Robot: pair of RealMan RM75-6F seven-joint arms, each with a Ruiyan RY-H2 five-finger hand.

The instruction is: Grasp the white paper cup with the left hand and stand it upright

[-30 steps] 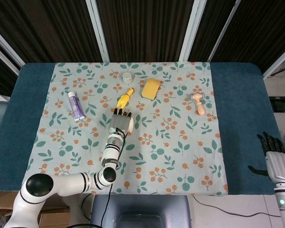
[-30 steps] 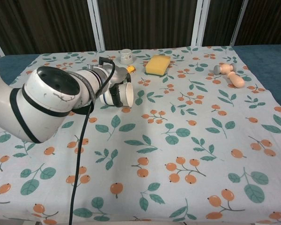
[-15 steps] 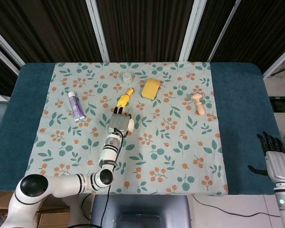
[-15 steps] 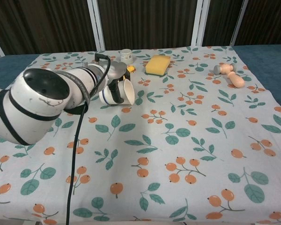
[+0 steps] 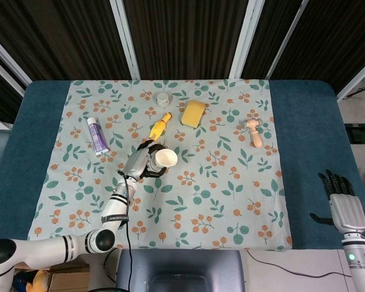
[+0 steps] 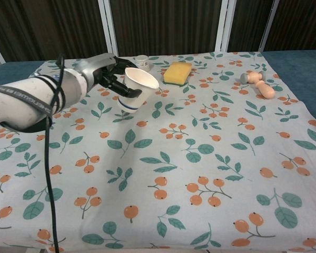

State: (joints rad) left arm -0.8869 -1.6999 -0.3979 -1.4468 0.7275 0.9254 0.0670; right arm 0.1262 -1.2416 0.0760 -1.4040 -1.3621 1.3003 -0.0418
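Your left hand (image 6: 106, 75) grips the white paper cup (image 6: 135, 87), tilted with its mouth up and away from the hand, just in front of the yellow toy (image 5: 160, 126). Your right hand (image 5: 345, 207) lies well right of the toy, off the floral cloth (image 5: 231, 194), holding nothing with fingers apart.

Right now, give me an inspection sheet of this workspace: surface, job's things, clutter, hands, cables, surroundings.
Surface: table with teal cover, under a leaf-and-berry cloth.
Job's things: white paper cup gripped by the left hand, tilted, mouth up and toward the right, not standing.
Clutter: yellow sponge, yellow toy, small white jar, purple tube, wooden piece.
Hands: left hand holds the cup; right hand open near the table's right edge.
Cables: black cable hangs along the left arm.
Surroundings: dark slatted panels with white bars behind.
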